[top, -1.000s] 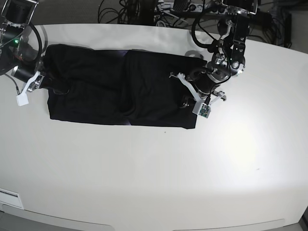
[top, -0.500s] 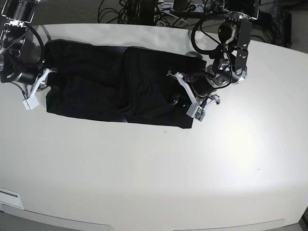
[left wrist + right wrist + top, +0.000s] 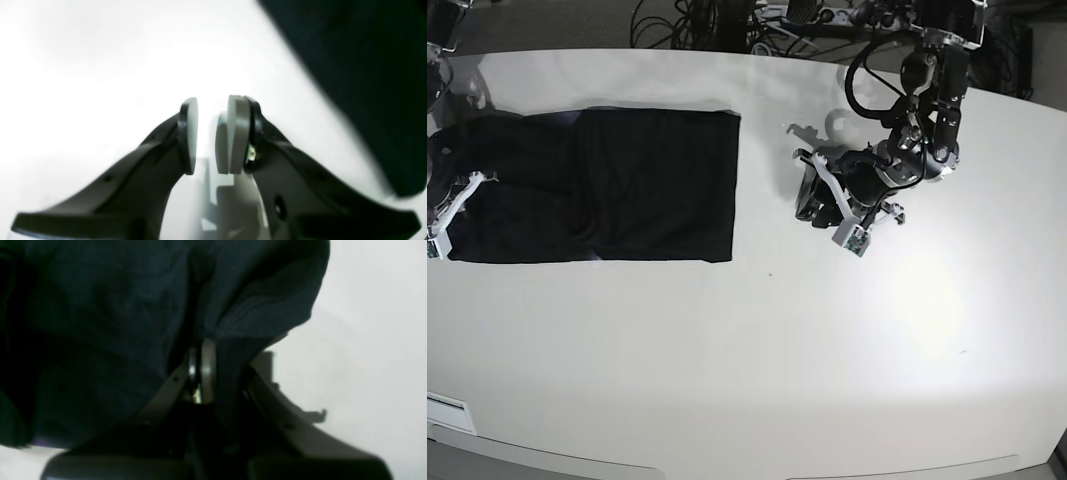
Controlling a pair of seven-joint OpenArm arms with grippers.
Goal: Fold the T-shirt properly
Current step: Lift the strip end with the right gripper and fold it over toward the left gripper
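At the far left edge of the base view, the right gripper (image 3: 449, 215) sits over the end of the T-shirt (image 3: 597, 185), its jaws pinched together on a bunched fold of the black cloth. The right wrist view shows the two pads pressed nearly flat against each other with dark fabric draped over and around them, and the hem of the cloth (image 3: 263, 316) curling just past the jaws toward bare white surface. From there the T-shirt stretches rightward as a long dark rectangle lying flat on the tabletop (image 3: 747, 350), ending in a straight vertical edge a little left of the table's middle. A strip of bare tabletop separates that edge from the left gripper (image 3: 812, 200), which hangs right of center, well apart from the cloth. In the left wrist view its jaws (image 3: 206, 136) stand partly open with a narrow gap between the grey pads, holding nothing, only white tabletop showing between them. The T-shirt fills the upper right corner of that view, clear of both fingers. Cables lie behind the table's far edge (image 3: 727, 25).
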